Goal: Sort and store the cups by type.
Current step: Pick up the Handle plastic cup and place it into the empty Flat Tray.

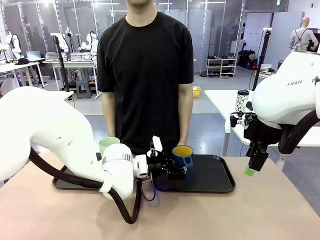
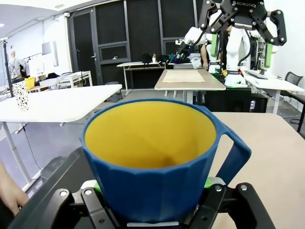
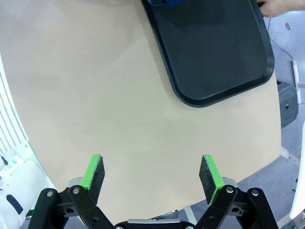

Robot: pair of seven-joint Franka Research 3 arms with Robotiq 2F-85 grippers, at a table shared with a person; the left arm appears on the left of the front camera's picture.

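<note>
Front view, left hand (image 1: 172, 170) gripping blue mug (image 1: 183, 157) over tray (image 1: 215, 180), right hand (image 3: 151, 177) wide

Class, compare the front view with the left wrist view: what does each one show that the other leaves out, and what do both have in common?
Front view alone: the pale green tumbler behind the left arm, and the person's black shirt. Left wrist view alone: the mug's handle in full and the green pads pressed against its sides. Both: the left gripper shut on the blue mug, yellow inside, over the black tray, and the open right gripper.

The right pincer (image 3: 151, 172) hangs wide open above bare table (image 3: 95, 95), black tray (image 3: 214, 57) beyond.
</note>
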